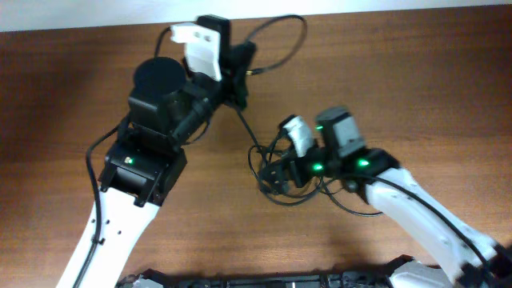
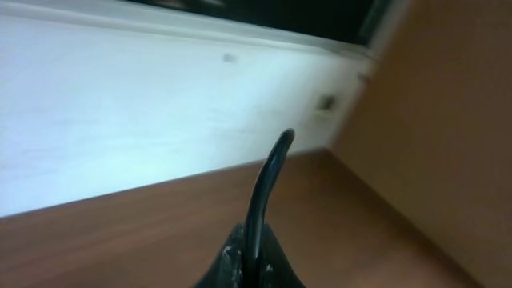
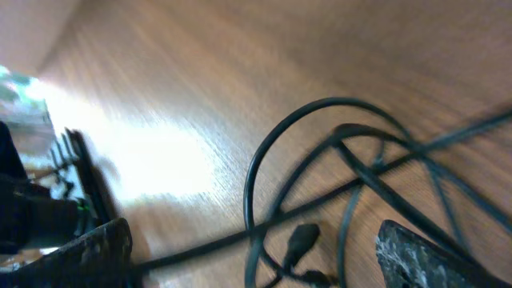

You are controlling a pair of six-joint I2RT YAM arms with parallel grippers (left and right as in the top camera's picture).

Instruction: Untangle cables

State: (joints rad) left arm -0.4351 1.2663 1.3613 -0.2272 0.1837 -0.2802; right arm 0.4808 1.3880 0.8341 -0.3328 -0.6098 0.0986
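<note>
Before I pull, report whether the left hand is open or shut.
Shut. The left hand has its fingers pressed together on a black cable that sticks up between them.

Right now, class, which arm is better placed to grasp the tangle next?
Right. The right gripper sits open over the tangle; the left gripper is shut on one cable, farther away.

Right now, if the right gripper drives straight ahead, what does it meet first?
The tangled cables on the table, just ahead of the open right gripper; depth uncertain.
</note>
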